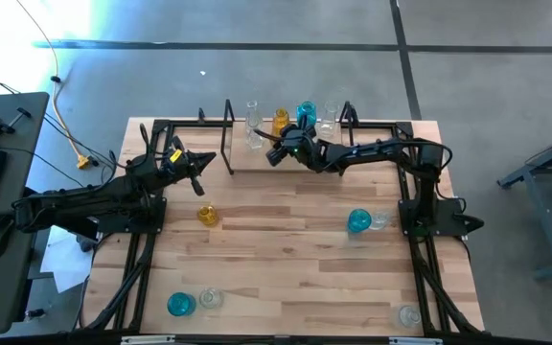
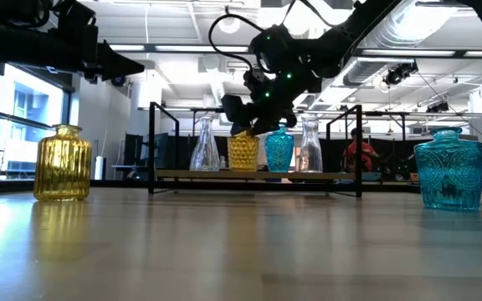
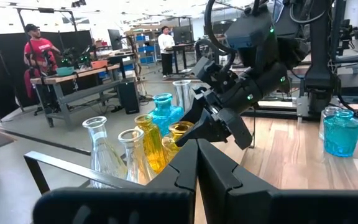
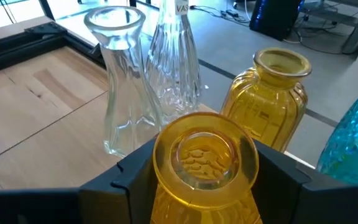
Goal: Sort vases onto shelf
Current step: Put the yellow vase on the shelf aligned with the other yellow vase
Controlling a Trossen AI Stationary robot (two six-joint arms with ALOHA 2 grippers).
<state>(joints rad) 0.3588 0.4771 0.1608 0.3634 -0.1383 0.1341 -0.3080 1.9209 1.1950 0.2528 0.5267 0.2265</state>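
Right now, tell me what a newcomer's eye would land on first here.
The right gripper at the shelf on the table's far edge, its fingers either side of an amber vase among clear, amber and teal ones. The left gripper waits shut beside the shelf's left end; another teal vase stands mid-table.

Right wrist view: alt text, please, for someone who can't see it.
The right gripper has its fingers on either side of an amber vase, seen from above over the shelf. Behind it stand two clear vases, a second amber vase and the edge of a teal vase.
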